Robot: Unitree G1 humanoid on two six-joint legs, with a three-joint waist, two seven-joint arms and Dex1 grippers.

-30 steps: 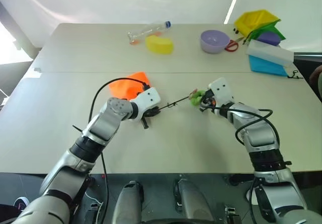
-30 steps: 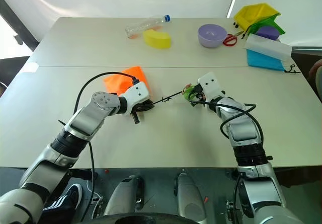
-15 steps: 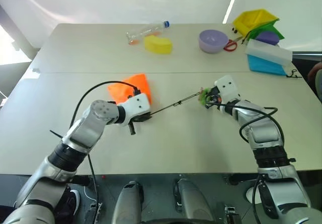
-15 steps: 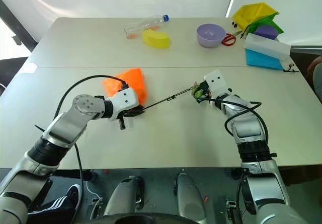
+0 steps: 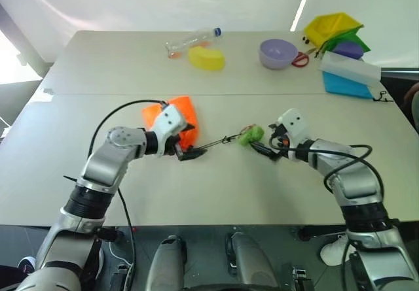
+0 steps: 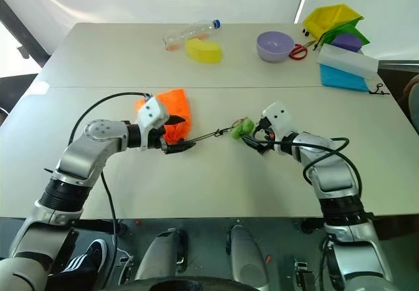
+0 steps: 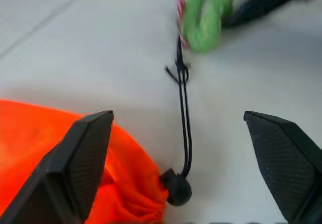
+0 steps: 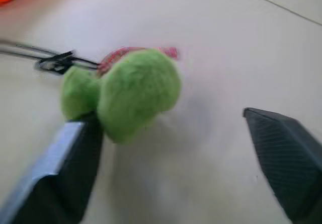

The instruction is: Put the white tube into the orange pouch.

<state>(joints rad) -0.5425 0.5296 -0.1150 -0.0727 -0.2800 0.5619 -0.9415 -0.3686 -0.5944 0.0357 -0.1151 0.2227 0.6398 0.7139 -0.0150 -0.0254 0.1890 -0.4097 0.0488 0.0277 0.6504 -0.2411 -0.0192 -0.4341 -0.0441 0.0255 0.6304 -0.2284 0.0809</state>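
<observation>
The orange pouch (image 5: pixel 171 113) lies on the table, its mouth gathered at a black toggle (image 7: pixel 175 186). Its dark cord (image 5: pixel 213 143) runs slack across the table to the green round tag (image 5: pixel 250 135). My left gripper (image 5: pixel 190 140) hovers open at the pouch's cinched end, its fingers (image 7: pixel 80 163) wide apart on either side of the cord. My right gripper (image 5: pixel 265 140) stands open just beside the green tag (image 8: pixel 126 90), which rests on the table close to one finger (image 8: pixel 65 173). The white tube lies on the blue box at the back right.
At the back of the table lie a clear bottle with a blue cap (image 5: pixel 193 40), a yellow sponge (image 5: pixel 207 57), a purple bowl (image 5: pixel 278 53) and red scissors (image 5: pixel 301 59). A yellow bin (image 5: pixel 334 26) and a blue box (image 5: pixel 350 75) stand back right.
Both grippers have opened and let go of the cord and the green tag. The taut cord has gone slack and the tag lies on the table. My left hand rose; my right drew back.
</observation>
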